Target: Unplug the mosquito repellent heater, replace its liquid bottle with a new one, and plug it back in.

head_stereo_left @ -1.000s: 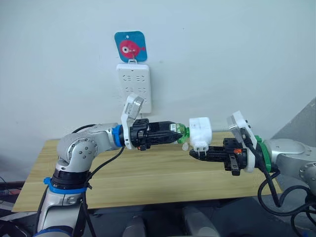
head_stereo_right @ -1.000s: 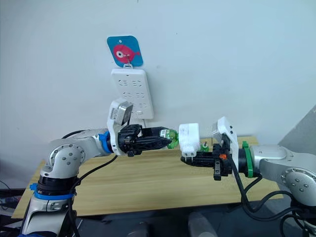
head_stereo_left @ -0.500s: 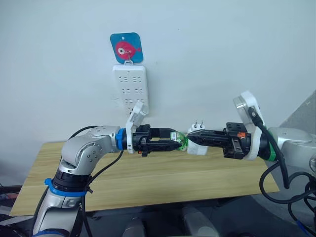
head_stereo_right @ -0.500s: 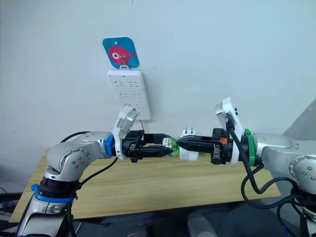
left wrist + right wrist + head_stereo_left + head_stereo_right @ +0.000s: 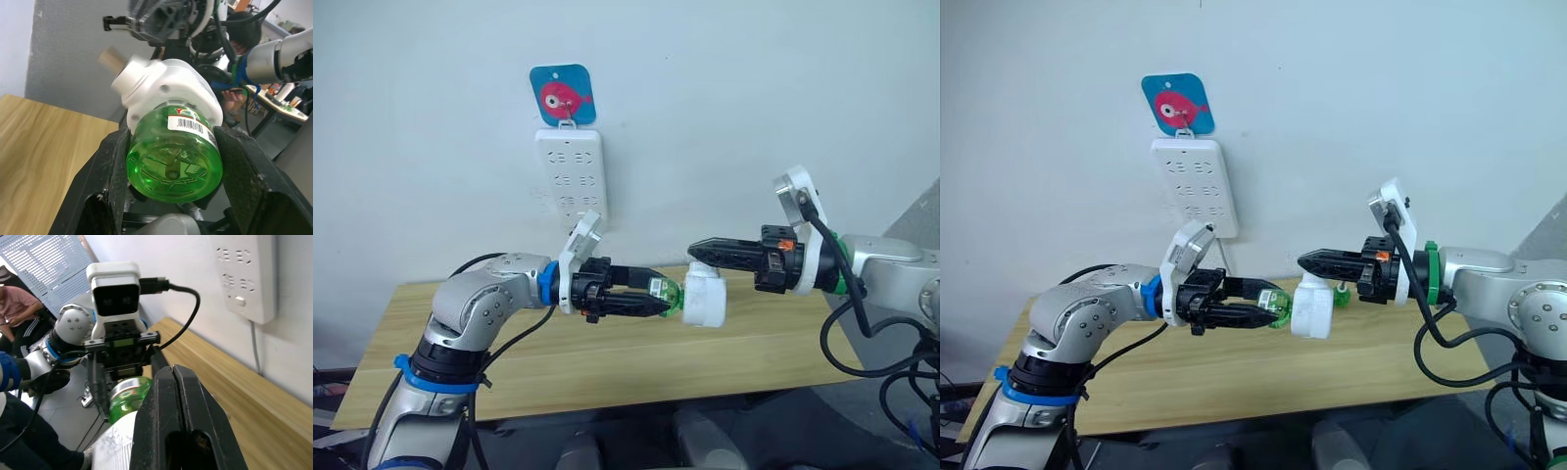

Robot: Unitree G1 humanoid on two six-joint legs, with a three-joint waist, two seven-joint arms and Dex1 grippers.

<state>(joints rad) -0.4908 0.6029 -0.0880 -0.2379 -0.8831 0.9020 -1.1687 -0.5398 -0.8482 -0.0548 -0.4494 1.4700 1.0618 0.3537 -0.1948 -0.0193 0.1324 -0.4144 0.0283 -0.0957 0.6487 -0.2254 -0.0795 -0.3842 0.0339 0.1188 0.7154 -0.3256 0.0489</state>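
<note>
Heater point(image 5: 707, 299) hangs off green bottle point(image 5: 670, 293) pinched by left pincer point(image 5: 656, 297); right pincer point(image 5: 697, 250) pressed together, above.

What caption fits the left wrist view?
Left gripper clamps the green bottle, still attached to the white heater.

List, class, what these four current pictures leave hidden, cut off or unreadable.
- Small white rounded plastic heater: its metal prongs face away in both eye views.
- Green translucent liquid bottle: label print too small to read in the left wrist view; its neck sits inside the heater.
- Tall white wall power strip: cut off by the right wrist view's top edge.
</note>
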